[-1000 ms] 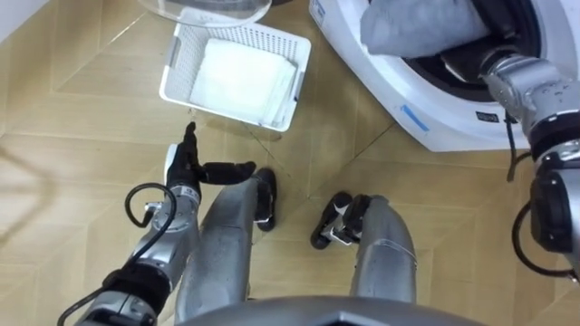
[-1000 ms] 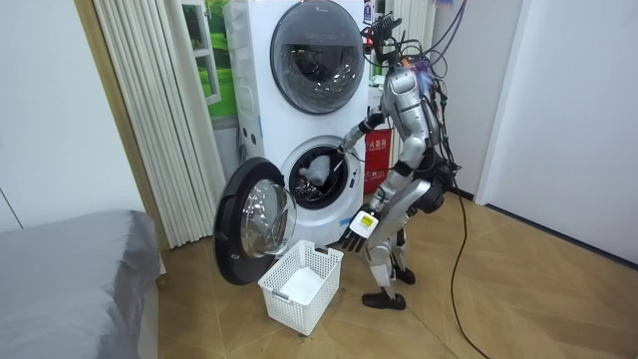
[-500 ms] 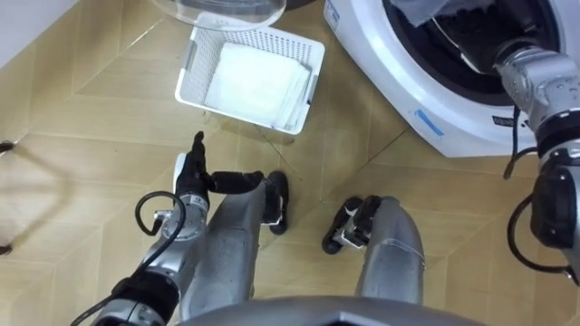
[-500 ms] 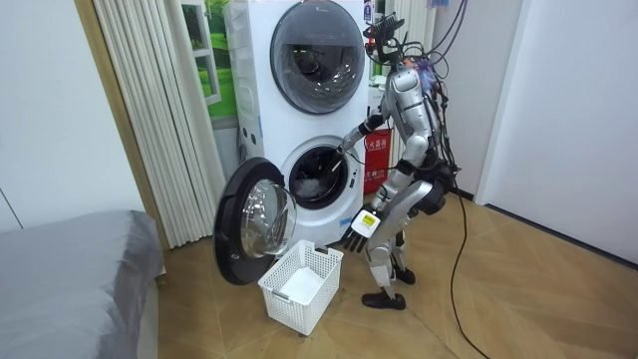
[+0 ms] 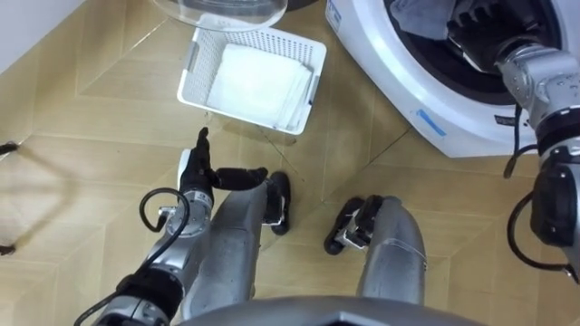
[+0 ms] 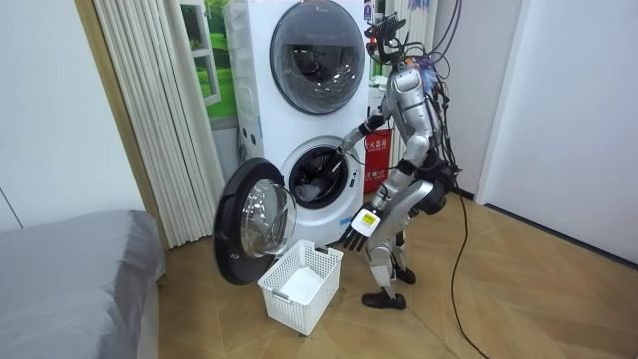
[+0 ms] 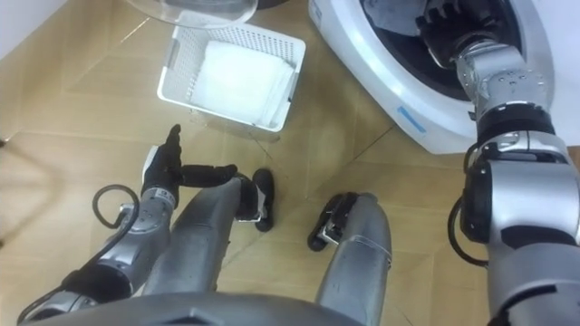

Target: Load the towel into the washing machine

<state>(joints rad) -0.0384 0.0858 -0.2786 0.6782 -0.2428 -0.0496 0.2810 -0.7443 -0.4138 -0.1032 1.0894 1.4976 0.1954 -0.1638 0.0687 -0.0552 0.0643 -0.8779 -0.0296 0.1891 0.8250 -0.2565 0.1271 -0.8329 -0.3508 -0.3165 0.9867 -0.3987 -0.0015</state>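
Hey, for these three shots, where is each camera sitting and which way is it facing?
Left eye view: on the robot's head, looking down at the floor; shows its legs, the left hand open by the thigh, the right hand at the washing machine mouth.
Right eye view: same head, slightly aside, same downward look and body parts.
Room view: standing off in the room, facing the machine's front; shows the whole robot upright.
Shared: all three show the white basket on the floor by the open door.
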